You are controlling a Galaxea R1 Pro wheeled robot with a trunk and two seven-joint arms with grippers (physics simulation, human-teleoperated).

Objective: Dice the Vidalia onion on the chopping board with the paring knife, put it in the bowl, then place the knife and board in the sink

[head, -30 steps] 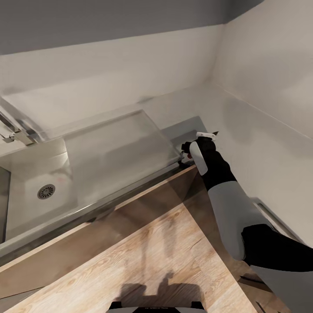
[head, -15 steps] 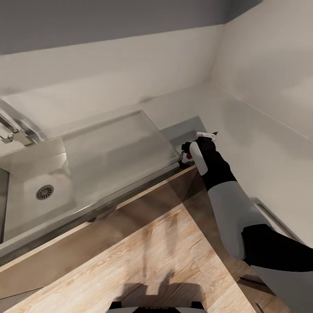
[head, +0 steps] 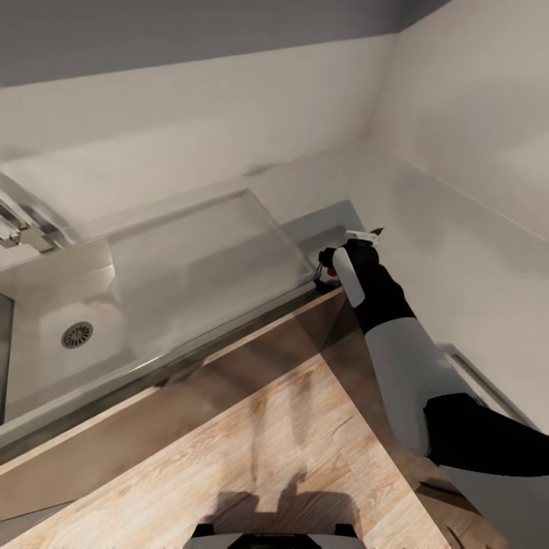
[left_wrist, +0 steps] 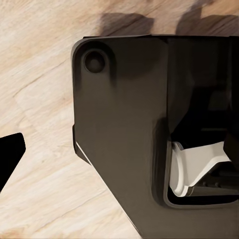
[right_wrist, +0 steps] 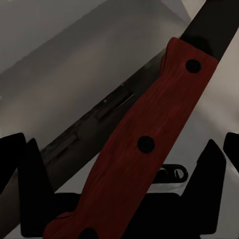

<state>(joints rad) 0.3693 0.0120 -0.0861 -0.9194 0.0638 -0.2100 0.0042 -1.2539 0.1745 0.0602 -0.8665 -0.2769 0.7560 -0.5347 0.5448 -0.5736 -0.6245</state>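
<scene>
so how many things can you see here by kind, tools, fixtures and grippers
Tools: 1, the knife with the red handle.
Fixtures: 2, the sink and the tap at its far edge.
Grippers: 1, the right gripper, which is open around the knife beside the sink's end.
Total: 4

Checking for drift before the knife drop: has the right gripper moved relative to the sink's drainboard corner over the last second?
No. The right gripper holds beside the sink corner, as before.

light wood-grain floor ran below, with pale walls meeting in a corner behind everything.
</scene>
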